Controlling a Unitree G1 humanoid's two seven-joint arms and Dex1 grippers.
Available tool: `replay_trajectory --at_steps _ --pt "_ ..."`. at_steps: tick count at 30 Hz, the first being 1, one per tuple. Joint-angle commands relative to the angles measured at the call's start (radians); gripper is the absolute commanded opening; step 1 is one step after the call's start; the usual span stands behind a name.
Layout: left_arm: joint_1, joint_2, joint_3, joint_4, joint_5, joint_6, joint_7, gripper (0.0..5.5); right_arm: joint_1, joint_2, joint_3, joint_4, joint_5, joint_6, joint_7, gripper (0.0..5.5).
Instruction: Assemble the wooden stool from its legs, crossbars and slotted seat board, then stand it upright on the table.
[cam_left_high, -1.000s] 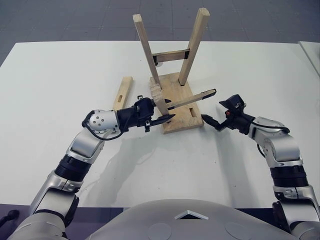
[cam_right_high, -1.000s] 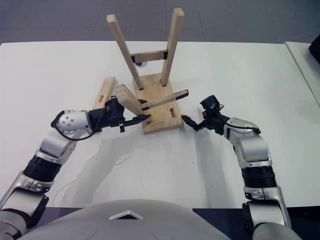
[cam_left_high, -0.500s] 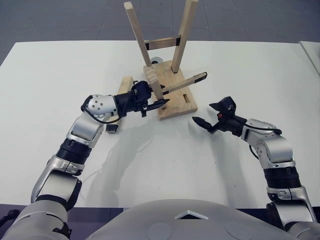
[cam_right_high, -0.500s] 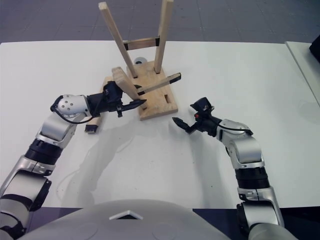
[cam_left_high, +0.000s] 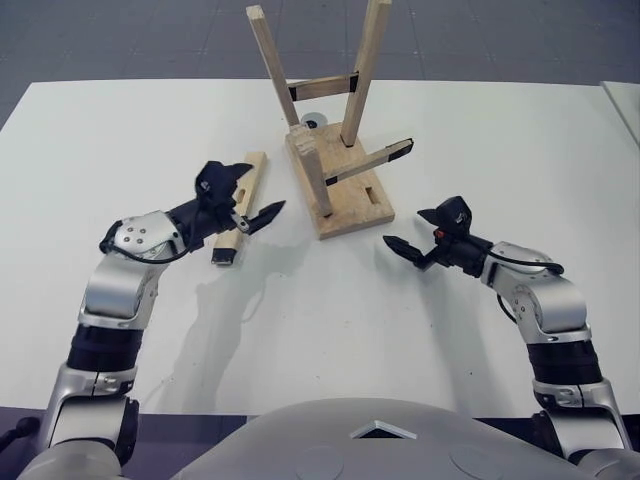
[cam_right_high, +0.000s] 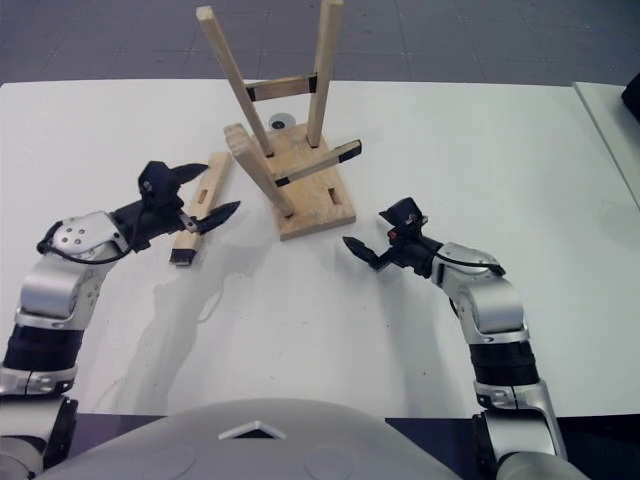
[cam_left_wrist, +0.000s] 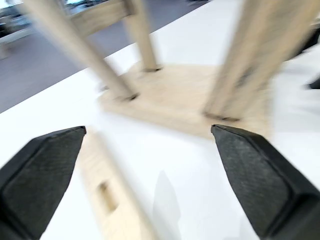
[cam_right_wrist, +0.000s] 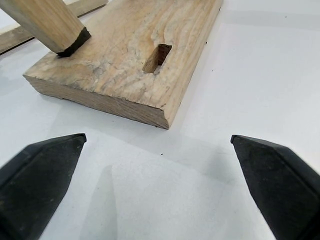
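The slotted seat board (cam_left_high: 345, 208) lies flat on the white table. Two legs (cam_left_high: 272, 62) joined by a crossbar (cam_left_high: 322, 87) stand in its far side. A third leg (cam_left_high: 317, 182) leans in the near left slot, with a crossbar (cam_left_high: 368, 162) sticking out to the right. A loose leg (cam_left_high: 240, 204) lies left of the board. My left gripper (cam_left_high: 252, 192) hangs open over that loose leg (cam_left_wrist: 107, 200). My right gripper (cam_left_high: 417, 230) is open just right of the board's near corner, facing an empty slot (cam_right_wrist: 158, 56).
A small round grey object (cam_left_high: 318, 122) sits on the table behind the seat board. The white table (cam_left_high: 480, 130) has free room on both sides and in front. Another table's edge (cam_left_high: 625, 100) shows at the far right.
My left gripper has let go of the third leg and pulled back left, over the loose leg. The stool was earlier pushed away and left. The right gripper has barely moved since half a second ago.
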Motion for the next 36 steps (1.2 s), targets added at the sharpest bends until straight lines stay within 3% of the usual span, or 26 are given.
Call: replay_trajectory --at_steps 1,7,21,26,32,36 --pt "0.088 -0.081 0.038 -0.073 0.036 0.113 0.158 5.37 0.019 0.005 -0.026 -0.035 0.023 0.025 -0.018 5.40" --pt "0.150 -0.127 0.021 -0.107 0.060 0.235 0.227 5.15 0.014 0.002 -0.025 -0.034 0.028 0.030 -0.026 5.40" --pt "0.175 -0.118 -0.002 -0.163 0.059 0.508 0.246 2.81 0.024 0.012 -0.078 -0.160 0.108 0.108 -0.049 5.40" --pt "0.110 -0.143 0.053 -0.112 0.066 0.414 0.270 2.06 0.031 0.107 -0.244 -0.346 0.384 0.303 -0.153 5.40" --pt "0.002 -0.164 0.152 -0.018 0.025 0.181 0.231 2.06 -0.057 0.150 -0.461 -0.456 0.837 0.397 -0.395 5.40" --pt "-0.112 -0.193 0.265 0.026 -0.091 0.049 0.178 2.06 -0.122 0.094 -0.472 -0.481 1.110 0.337 -0.525 5.40"
